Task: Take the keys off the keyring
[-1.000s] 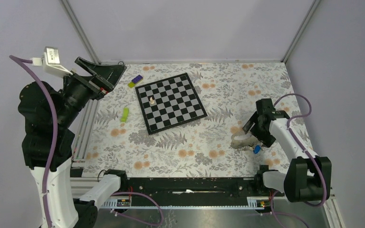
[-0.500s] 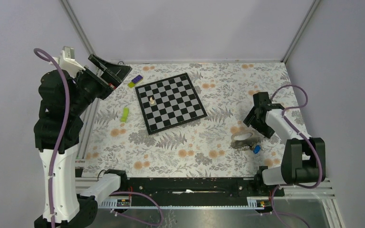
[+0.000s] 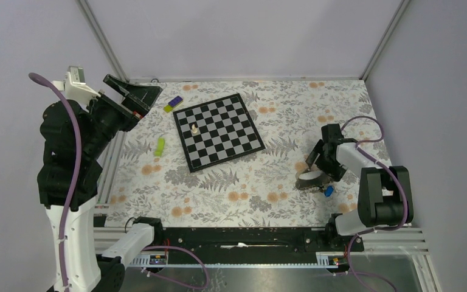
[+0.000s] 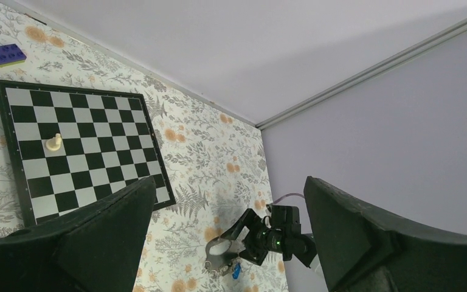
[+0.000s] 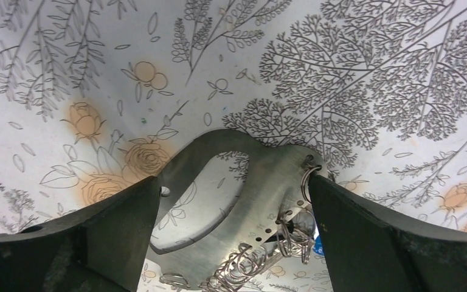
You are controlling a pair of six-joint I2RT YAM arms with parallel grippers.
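Note:
The keyring bunch lies at the right of the table: several thin wire rings (image 5: 294, 234) and shiny silvery keys (image 5: 261, 258), hard to tell apart, hang on a flat grey metal piece with a large oval opening (image 5: 261, 182). Its blue tag (image 3: 328, 191) peeks out by my right finger (image 5: 318, 245). My right gripper (image 5: 234, 237) is open and low, its jaws either side of that metal piece (image 3: 307, 179). My left gripper (image 3: 135, 94) is open and empty, raised high at the far left. In its view (image 4: 228, 237) it looks across at the right gripper (image 4: 267, 234) and the tag (image 4: 236, 272).
A chessboard (image 3: 217, 131) with one white chess piece (image 3: 193, 128) lies at the back centre. A green piece (image 3: 160, 146) and a purple-and-yellow block (image 3: 172, 104) lie left of it. An aluminium rail (image 3: 110, 167) runs along the left edge.
My right gripper has moved a little left and down, closer over the grey metal piece. My left arm has swayed at the far left, staying raised and open.

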